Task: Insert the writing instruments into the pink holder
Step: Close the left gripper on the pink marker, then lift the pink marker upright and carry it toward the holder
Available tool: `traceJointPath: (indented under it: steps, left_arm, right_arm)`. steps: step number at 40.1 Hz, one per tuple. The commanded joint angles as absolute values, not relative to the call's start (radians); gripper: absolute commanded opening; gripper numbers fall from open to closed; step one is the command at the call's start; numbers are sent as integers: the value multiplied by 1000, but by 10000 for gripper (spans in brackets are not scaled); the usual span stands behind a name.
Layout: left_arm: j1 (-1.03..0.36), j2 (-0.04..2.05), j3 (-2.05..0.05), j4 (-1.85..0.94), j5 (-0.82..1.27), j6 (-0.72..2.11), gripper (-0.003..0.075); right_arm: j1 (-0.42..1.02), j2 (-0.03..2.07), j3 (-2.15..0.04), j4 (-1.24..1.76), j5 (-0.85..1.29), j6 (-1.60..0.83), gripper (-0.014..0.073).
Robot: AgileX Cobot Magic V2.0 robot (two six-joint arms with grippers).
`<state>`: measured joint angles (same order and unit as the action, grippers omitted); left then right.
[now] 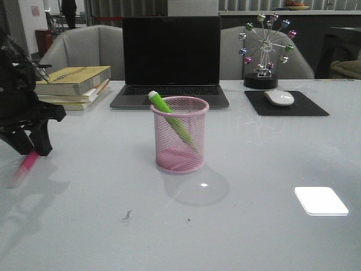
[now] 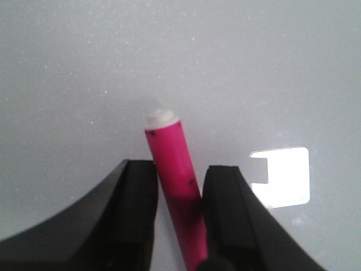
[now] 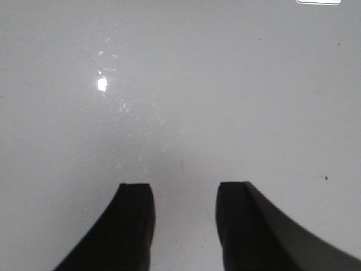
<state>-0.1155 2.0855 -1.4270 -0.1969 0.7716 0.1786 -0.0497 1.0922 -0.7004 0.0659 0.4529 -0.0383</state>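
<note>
The pink holder point(image 1: 194, 144) stands upright at the table's middle. The green highlighter point(image 1: 167, 110) leans inside it, its pale cap sticking out over the rim at the back left. Far left in the front view, my left gripper point(image 1: 35, 148) is closing on the pink highlighter point(image 1: 25, 165), which slants down out of the fingers toward the table and looks blurred. In the left wrist view this highlighter point(image 2: 172, 164) lies against one finger, with a thin gap at the other, its pale end pointing away from my left gripper point(image 2: 177, 169). My right gripper point(image 3: 183, 189) is open over bare table, outside the front view.
Behind the holder sits an open laptop point(image 1: 171, 59). Stacked books point(image 1: 73, 84) lie at the back left. A mouse point(image 1: 279, 97) on a black pad point(image 1: 307, 107) and a ball ornament point(image 1: 265, 51) are at the back right. A bright light patch point(image 1: 320, 200) reflects off the table's right side.
</note>
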Motion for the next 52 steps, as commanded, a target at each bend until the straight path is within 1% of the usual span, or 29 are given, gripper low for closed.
traceJointPath:
  steps: [1, 11, 17, 24, 33, 40, 52]
  left_arm:
    - [-122, 2092, -1417, -233, 851, 169, 244]
    - [-122, 2092, -1417, -233, 862, 169, 181]
    - [-122, 2092, -1417, -233, 863, 169, 89]
    - [-122, 2088, -1421, -235, 851, 197, 92]
    - [-129, 2055, -1494, -239, 875, 199, 92]
    - [-167, 1965, -1537, -240, 800, 210, 92]
    - [-262, 1794, -1539, -262, 616, 221, 92]
  right_arm:
    - [-57, 1065, -726, 65, 403, -44, 395]
    - [-57, 1065, -726, 65, 403, -44, 395]
    - [-57, 1065, -726, 65, 403, -44, 395]
    - [-57, 1065, -726, 64, 403, -44, 395]
    - [-57, 1065, -726, 64, 403, -44, 395]
    - [-57, 1065, -726, 64, 404, -44, 395]
    - [-57, 1065, -726, 64, 405, -44, 395]
